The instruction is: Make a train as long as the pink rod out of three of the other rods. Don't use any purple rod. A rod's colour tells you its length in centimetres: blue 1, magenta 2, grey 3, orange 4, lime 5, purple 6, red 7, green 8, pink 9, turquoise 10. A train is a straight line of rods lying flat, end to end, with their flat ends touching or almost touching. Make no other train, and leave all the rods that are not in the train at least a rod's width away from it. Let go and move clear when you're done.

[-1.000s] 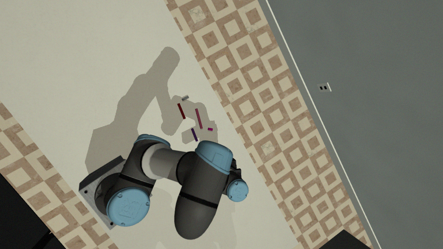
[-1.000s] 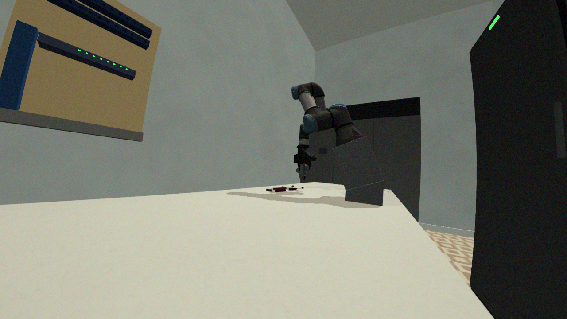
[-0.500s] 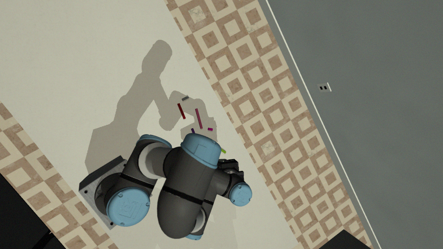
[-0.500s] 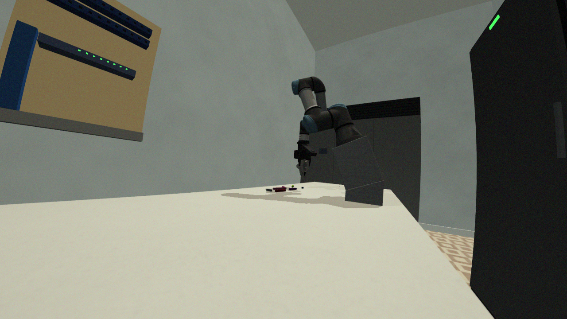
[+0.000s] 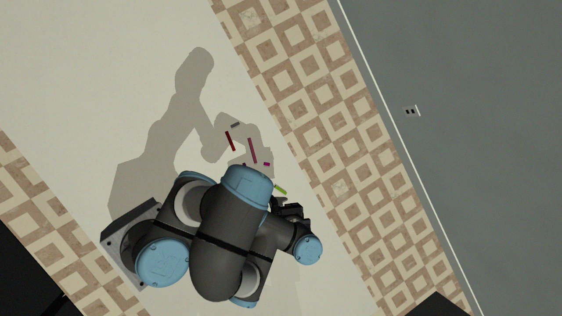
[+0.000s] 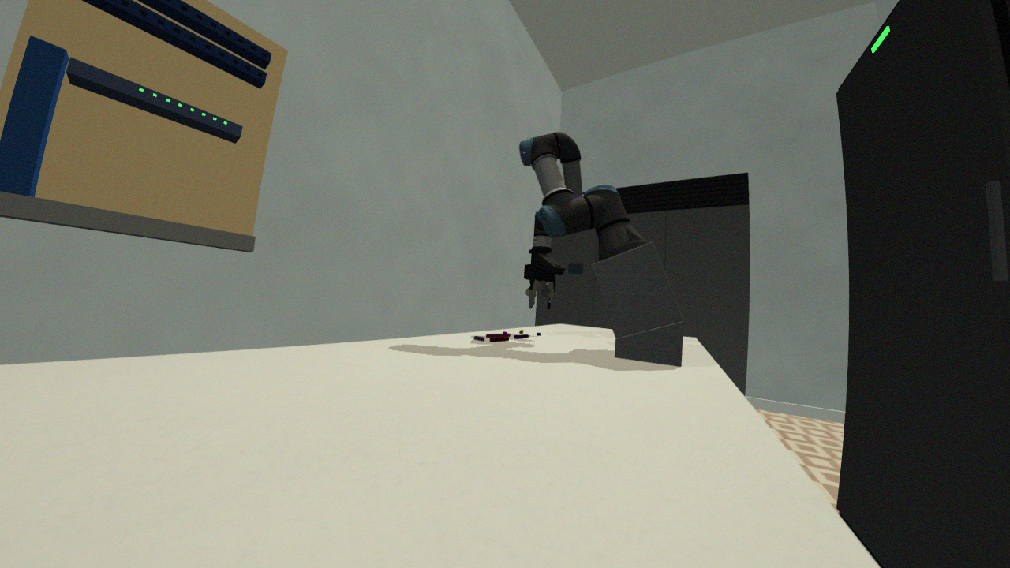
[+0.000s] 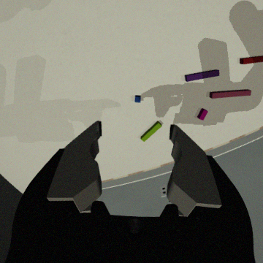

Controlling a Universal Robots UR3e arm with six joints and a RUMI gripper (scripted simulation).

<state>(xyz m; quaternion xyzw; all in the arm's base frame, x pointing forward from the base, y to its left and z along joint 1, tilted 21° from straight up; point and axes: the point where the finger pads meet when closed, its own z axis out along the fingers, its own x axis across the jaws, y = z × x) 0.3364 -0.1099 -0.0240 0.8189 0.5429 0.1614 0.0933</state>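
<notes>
My gripper is open and empty, well above the table; it also shows in the side view. Below it the lime rod lies flat near the table edge, also seen from above. The small blue rod lies beyond it. The magenta rod, the pink rod, the purple rod and the red rod lie apart from each other to the right. The grey rod lies farthest out. The arm hides most of the purple rod from above.
The table edge runs close behind the lime rod, with the floor below it. The robot base stands on the table near the rods. A dark cabinet stands to the right.
</notes>
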